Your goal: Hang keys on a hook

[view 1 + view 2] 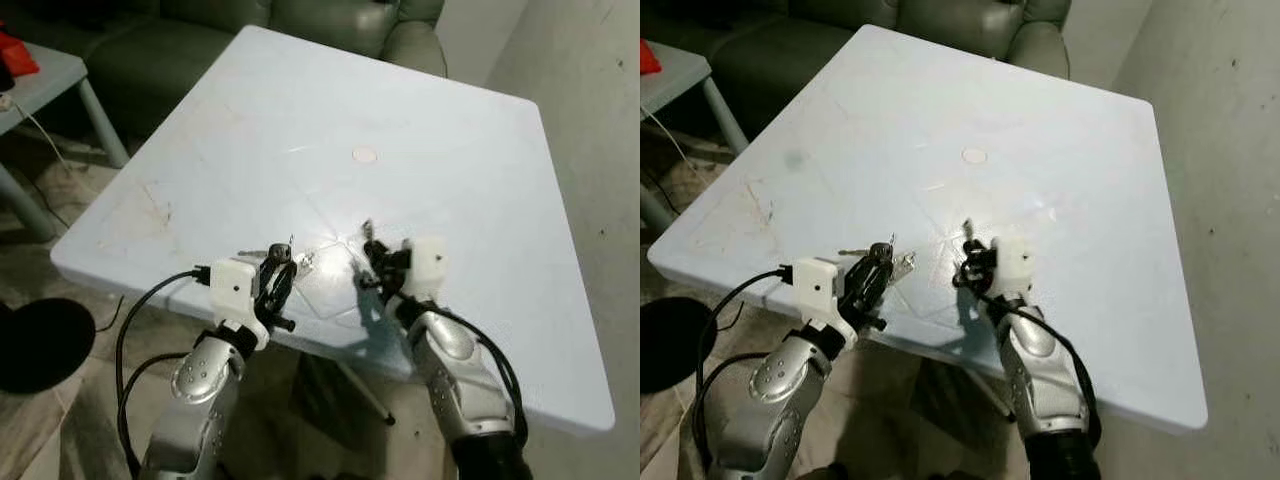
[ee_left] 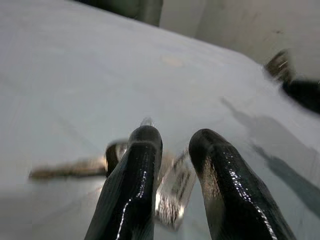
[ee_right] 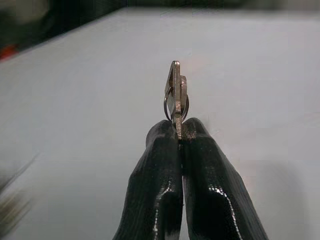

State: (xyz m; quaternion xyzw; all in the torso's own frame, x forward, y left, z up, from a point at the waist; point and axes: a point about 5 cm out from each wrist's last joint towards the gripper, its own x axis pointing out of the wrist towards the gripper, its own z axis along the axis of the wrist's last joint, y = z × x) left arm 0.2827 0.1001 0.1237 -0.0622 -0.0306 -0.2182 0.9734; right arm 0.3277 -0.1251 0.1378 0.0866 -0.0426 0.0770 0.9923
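Right gripper (image 3: 181,137), at lower centre of the head views, pinches a key with its ring (image 3: 176,97) between closed fingers, held upright above the white table (image 1: 450,130). Left gripper (image 2: 172,150), just left of it, has fingers slightly parted around a second blurred key bunch (image 2: 172,192) near the table's front edge.

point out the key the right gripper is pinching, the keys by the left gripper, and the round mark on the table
key (image 3: 176,95): right wrist view, on its flat blade above the fingertips.
keys (image 2: 172,192): left wrist view, on the shiny piece between the fingers.
round mark (image 1: 364,154): left eye view, its centre.
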